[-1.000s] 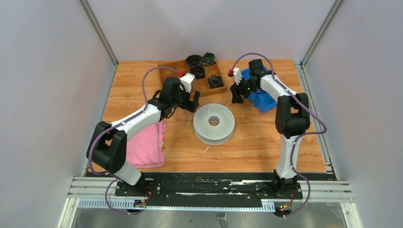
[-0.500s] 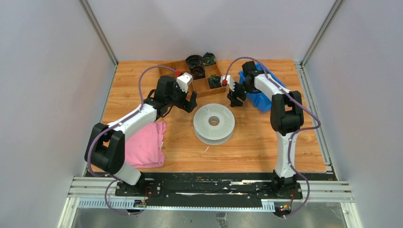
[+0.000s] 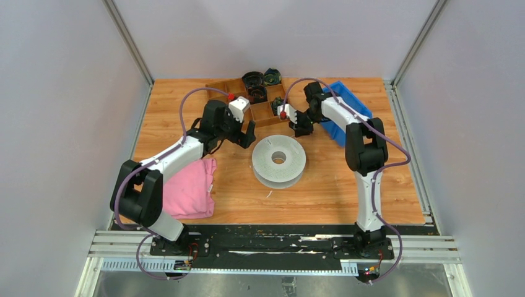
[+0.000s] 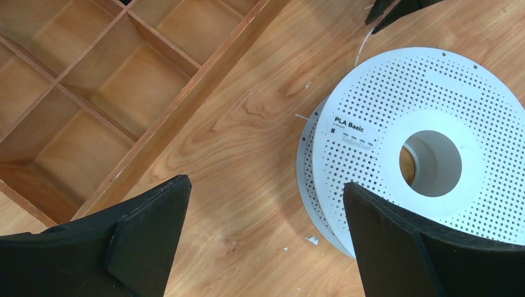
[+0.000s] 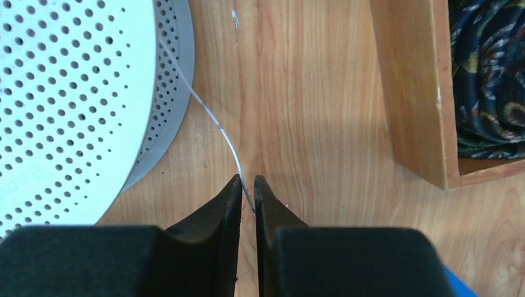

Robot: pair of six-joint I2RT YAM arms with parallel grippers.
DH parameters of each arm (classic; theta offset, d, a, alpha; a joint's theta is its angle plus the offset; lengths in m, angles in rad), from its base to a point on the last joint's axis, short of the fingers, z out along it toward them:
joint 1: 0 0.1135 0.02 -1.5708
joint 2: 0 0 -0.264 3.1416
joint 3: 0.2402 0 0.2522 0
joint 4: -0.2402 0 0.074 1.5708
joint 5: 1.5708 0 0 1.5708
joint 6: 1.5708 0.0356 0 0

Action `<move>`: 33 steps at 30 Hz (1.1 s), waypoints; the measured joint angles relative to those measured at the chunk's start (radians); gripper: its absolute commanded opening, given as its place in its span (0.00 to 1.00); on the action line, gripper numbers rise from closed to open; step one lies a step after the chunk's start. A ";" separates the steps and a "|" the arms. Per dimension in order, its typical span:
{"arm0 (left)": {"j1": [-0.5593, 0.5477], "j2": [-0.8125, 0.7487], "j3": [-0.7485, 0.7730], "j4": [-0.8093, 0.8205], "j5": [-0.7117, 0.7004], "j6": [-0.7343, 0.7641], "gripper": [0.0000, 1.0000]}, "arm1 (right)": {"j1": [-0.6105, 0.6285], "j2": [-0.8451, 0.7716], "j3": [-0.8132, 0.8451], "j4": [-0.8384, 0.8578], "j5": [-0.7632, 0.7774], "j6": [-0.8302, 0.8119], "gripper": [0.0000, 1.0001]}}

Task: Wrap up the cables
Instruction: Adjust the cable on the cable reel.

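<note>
Your right gripper has its fingers pressed almost together, pinching the end of the cable, a very thin white-grey strand. From the pinch the cable curves back across the bare wood to the rim of the white perforated spool. That spool lies flat near the middle of the worktop, and its label reads "PLA Basic" in the left wrist view. The right gripper sits between the spool and the wooden divided tray, low over the wood and just beside the tray's wall. The tray stands at the middle of the far edge, with dark coiled bundles in several of its far compartments. Your left gripper hangs on the spool's left side with its fingers spread wide and nothing between them. Below it you see bare wood, the spool's edge and a row of vacant tray compartments. A blue bin sits toward the far right corner, behind the right arm. A pink cloth lies near the left edge, partly under the left arm.
</note>
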 measured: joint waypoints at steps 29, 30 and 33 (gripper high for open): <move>0.011 -0.047 -0.003 0.027 -0.009 -0.110 0.92 | -0.029 -0.344 -0.481 0.108 0.058 0.557 0.01; 0.011 -0.047 -0.004 0.031 -0.003 -0.120 0.92 | -0.029 -0.344 -0.491 0.115 0.056 0.597 0.01; 0.011 -0.047 -0.015 0.047 0.005 -0.146 0.90 | -0.030 -0.345 -0.525 0.144 0.040 0.701 0.01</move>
